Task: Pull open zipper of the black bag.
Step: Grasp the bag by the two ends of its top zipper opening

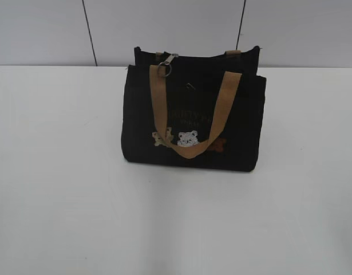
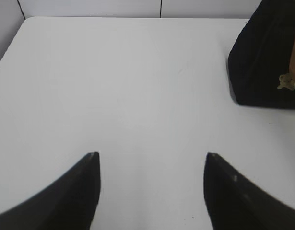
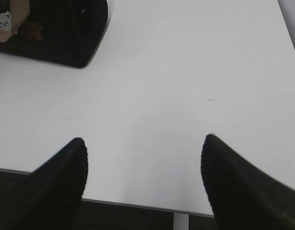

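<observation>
Fabric first, from the front: the small boxy black fabric bag stands upright mid-desk, its small silver metal zipper pull with a ring sitting at the top left end of the track, which runs left to right. No arm shows here.

From the left wrist, the left hand hangs released and empty over the bare white desk; the bag lies ahead to its right.

From the right wrist, the right hand is likewise spread, near the desk's front edge; the bag lies ahead-left. The left arm looks nearer the pull, I'd judge.
</observation>
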Tool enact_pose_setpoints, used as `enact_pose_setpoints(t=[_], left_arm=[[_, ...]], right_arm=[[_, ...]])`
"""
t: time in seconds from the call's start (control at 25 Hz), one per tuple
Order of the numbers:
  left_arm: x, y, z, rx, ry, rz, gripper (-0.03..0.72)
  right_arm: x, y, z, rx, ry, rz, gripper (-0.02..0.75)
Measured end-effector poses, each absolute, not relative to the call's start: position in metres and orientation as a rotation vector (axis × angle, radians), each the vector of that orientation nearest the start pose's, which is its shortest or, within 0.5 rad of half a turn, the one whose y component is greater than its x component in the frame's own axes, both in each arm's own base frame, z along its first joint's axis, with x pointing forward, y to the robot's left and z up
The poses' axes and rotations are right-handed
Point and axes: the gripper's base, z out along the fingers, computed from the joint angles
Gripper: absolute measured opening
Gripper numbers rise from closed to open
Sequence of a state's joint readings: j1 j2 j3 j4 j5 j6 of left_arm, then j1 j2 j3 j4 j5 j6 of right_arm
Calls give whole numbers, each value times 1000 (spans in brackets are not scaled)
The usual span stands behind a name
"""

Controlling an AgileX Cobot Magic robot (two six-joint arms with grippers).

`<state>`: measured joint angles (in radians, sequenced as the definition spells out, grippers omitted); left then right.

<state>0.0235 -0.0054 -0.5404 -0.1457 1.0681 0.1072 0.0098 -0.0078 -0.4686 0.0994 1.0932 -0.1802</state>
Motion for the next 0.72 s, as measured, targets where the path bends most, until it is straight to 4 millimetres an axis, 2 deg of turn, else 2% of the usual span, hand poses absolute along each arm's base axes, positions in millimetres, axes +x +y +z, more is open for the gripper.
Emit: enact_pose_setpoints(t=[0.52,0.6,0.72], left_arm=[[-10,-13,289,96,2000,-107,503],[-4,-16,295,96,2027,-154,496],[12,-21,315,90,2072,-252,473]], right_arm=[[-4,8,266,-204,2086,17,557],[-4,8,266,-204,2086,17,557],[-4,8,266,-204,2086,17,557]])
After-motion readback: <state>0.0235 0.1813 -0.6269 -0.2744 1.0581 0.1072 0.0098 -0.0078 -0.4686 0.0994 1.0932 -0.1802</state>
